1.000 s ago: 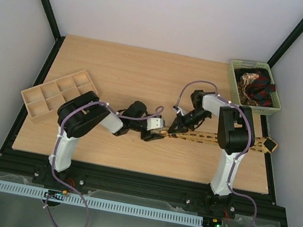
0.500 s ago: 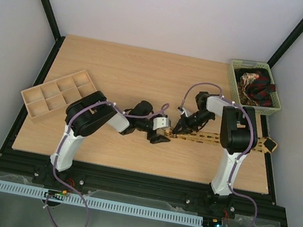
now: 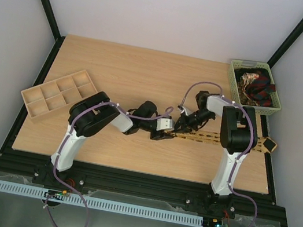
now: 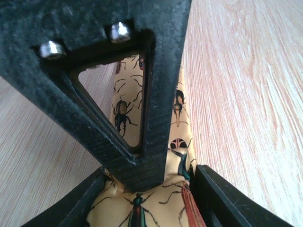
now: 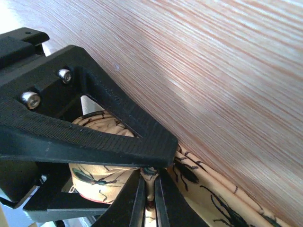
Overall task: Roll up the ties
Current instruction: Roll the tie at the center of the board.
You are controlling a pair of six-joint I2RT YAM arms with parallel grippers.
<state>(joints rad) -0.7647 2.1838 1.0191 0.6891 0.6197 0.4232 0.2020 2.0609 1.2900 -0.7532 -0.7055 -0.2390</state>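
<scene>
Wooden table, left tool and right tool clamped on yellow tie

Seen from above, the rolled end of the tan tie is hidden beneath the left gripper and right gripper; a stretch is covered by the right arm. The ties in the basket are too small to be told apart.

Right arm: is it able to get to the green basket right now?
Probably not yet: the right gripper is shut on the yellow tie beside the left gripper; the path to the basket looks clear.
</scene>
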